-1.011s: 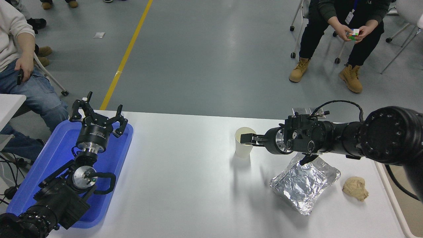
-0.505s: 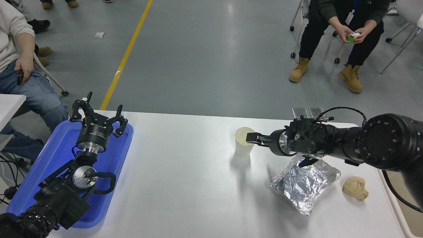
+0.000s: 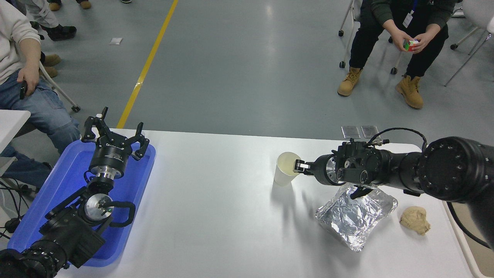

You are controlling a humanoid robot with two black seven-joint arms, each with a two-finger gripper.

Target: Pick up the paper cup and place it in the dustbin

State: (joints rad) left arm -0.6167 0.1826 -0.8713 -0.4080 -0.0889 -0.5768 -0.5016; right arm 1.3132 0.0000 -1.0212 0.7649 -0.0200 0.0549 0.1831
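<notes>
The small white paper cup [image 3: 285, 172] stands at the table's middle right and tilts a little, its open top leaning toward my right gripper. My right gripper [image 3: 299, 166] reaches in from the right and is shut on the cup's right rim, one finger inside and one outside. A beige strip [image 3: 477, 251] past the table's right edge, mostly hidden by my right arm, seems to be the dustbin. My left gripper [image 3: 114, 135] is parked open above the blue tray at the lower left.
A crumpled silver foil tray [image 3: 357, 216] lies just under my right forearm, with a tan lump [image 3: 415, 219] to its right. The blue plastic tray [image 3: 58, 193] is at the left edge. People sit beyond the table's far side at the top left and top right.
My right gripper has closed on the cup's right rim. The cup has gone from upright to slightly tilted. The left arm has not moved.
</notes>
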